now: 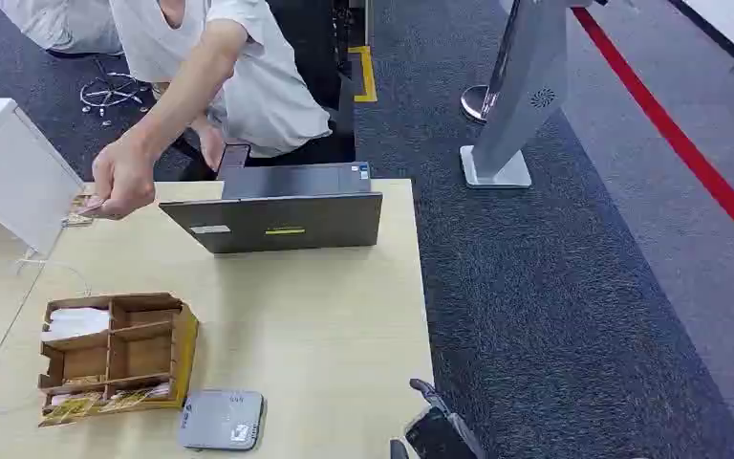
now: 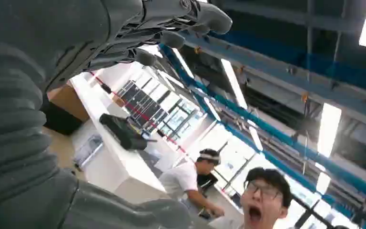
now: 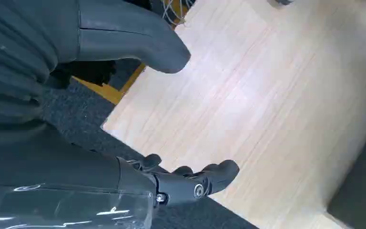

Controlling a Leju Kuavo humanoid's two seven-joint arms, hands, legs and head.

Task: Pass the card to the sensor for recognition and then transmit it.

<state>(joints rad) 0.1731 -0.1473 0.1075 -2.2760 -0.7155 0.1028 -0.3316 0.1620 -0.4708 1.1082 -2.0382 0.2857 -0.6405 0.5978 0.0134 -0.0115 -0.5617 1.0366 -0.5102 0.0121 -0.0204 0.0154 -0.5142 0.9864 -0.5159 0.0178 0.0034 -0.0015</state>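
1. The person's hand [image 1: 119,182] holds a card [image 1: 84,203] over the table's [image 1: 344,316] far corner.
2. The sensor [image 1: 222,420] waits near the robot, untouched.
3. Right hand [image 3: 171,119] is spread, holding nothing; left hand [image 2: 162,33] too.
4. I think nothing is done yet.

Place: an office or lab reception area, by the look of it.
Desk: a light wood desk [image 1: 325,316] carried a dark monitor [image 1: 282,218] near its far edge.
Floor: dark carpet [image 1: 554,316] ran with a red stripe [image 1: 674,139].
Kiosk: a silver stand [image 1: 521,96] stood past the desk's far right corner.
Ceiling: strip lights [image 2: 329,129] and exposed blue beams [image 2: 286,71].
People: a seated person [image 1: 239,67] behind the monitor.
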